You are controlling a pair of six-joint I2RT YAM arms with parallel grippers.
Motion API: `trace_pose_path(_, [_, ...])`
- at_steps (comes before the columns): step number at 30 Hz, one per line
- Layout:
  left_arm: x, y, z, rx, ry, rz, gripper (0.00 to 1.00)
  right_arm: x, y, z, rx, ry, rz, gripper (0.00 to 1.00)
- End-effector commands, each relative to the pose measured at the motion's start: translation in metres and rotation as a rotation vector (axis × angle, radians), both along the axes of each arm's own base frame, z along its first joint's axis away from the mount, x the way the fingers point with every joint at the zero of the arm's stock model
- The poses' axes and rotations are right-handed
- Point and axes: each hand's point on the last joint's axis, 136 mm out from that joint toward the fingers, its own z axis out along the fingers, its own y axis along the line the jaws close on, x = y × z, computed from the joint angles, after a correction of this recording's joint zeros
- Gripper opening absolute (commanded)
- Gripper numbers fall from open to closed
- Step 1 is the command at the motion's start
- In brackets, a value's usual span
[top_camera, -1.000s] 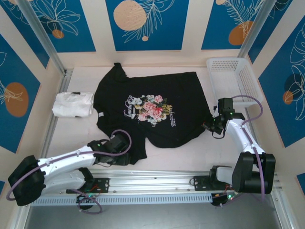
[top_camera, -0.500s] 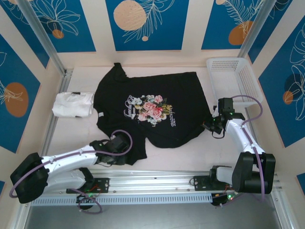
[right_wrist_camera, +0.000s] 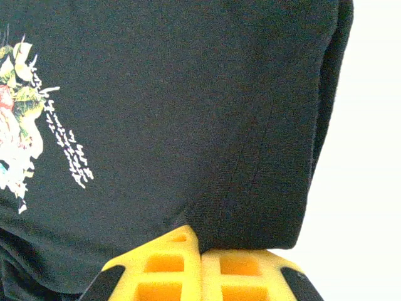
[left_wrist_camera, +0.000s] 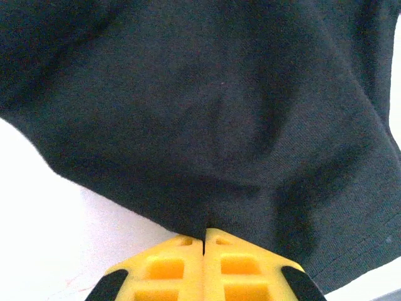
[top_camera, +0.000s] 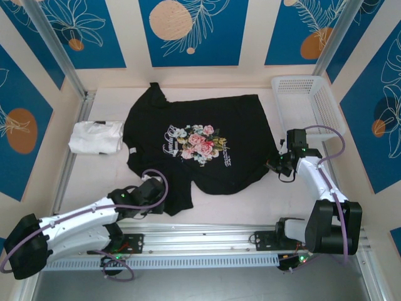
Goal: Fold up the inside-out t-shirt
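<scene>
The inside-out t-shirt lies spread on the white table, black, with its pink floral print facing up. My left gripper is at the shirt's near left edge. In the left wrist view its yellow fingertips are pressed together with the black cloth pinched between them. My right gripper is at the shirt's right near corner. In the right wrist view its yellow fingertips are shut on a folded corner of the shirt, with the print's edge at the left.
A folded white garment lies left of the shirt. A white plastic basket stands at the back right. A metal rail runs along the near edge, with bare table in front of the shirt.
My left gripper has closed on the shirt's near left edge, and its arm has shifted slightly left. The right arm and the shirt have not moved.
</scene>
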Motion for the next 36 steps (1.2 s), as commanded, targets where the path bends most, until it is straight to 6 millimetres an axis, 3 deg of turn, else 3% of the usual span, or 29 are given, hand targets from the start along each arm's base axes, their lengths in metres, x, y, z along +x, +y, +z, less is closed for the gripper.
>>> trace_pose_path(1, [-0.003, 0.010, 0.000, 0.077, 0.013, -0.013, 0.00, -0.004, 0.004, -0.001, 0.020, 0.001, 0.025, 0.00])
trace_pose_path(7, [-0.011, -0.005, -0.010, 0.067, 0.094, -0.084, 0.00, -0.003, 0.005, -0.001, 0.020, -0.001, 0.026, 0.00])
trace_pose_path(14, [-0.014, -0.010, -0.014, 0.047, 0.117, -0.101, 0.26, -0.004, 0.005, -0.003, 0.021, 0.004, 0.027, 0.00])
trace_pose_path(21, [-0.015, -0.011, -0.019, 0.060, 0.125, -0.118, 0.34, -0.003, 0.005, -0.004, 0.022, 0.006, 0.026, 0.00])
trace_pose_path(26, [-0.015, -0.014, -0.023, 0.067, 0.129, -0.133, 0.24, -0.003, 0.005, -0.005, 0.024, 0.009, 0.028, 0.00])
trace_pose_path(32, [-0.014, -0.008, -0.024, 0.059, 0.106, -0.102, 0.02, -0.003, 0.005, -0.004, 0.026, 0.006, 0.029, 0.00])
trace_pose_path(36, [-0.008, 0.007, -0.011, 0.097, 0.043, -0.060, 0.00, -0.002, 0.006, -0.001, 0.025, -0.003, 0.030, 0.00])
